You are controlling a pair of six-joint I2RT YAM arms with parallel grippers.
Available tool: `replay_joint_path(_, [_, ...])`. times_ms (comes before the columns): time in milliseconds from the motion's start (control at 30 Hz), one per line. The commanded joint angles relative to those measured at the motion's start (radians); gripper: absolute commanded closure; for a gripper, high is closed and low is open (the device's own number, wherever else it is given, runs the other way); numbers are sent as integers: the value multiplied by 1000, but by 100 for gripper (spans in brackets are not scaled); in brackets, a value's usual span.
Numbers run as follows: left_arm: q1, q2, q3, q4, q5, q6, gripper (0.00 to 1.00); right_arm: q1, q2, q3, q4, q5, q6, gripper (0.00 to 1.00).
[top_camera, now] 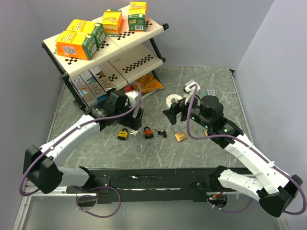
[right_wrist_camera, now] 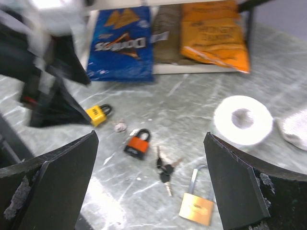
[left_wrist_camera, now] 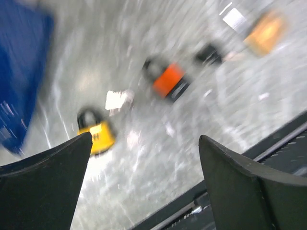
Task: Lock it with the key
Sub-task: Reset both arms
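While black-headed keys (right_wrist_camera: 164, 168) lie loose | brass padlock (right_wrist_camera: 195, 208): long silver shackle

Left wrist view badly smeared, orange padlock (left_wrist_camera: 169, 80) blurred, keys (top_camera: 163, 132) tiny from overhead.

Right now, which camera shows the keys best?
The right wrist view: the keys lie fairly sharp between the orange padlock and the brass padlock. The top view shows them tiny and dark; the left wrist view gives only a dark blur.
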Motion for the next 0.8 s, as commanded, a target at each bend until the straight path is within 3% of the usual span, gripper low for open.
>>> replay_joint_path(0, [1,-6,202,23,101,109,4,-90,-69,16,-8,2,25,0])
replay_joint_path(200, [3,86,451,-28,95,97,4,-242,-157,-73,-53,-22,125,0])
replay_joint_path(367, [7,94,407,51,102,55,4,-344,-237,-165,-54,-47,160,0])
replay_joint_path(767, [30,83,385,58,145,50,4,-378,-287,-211,-57,-97,145,0])
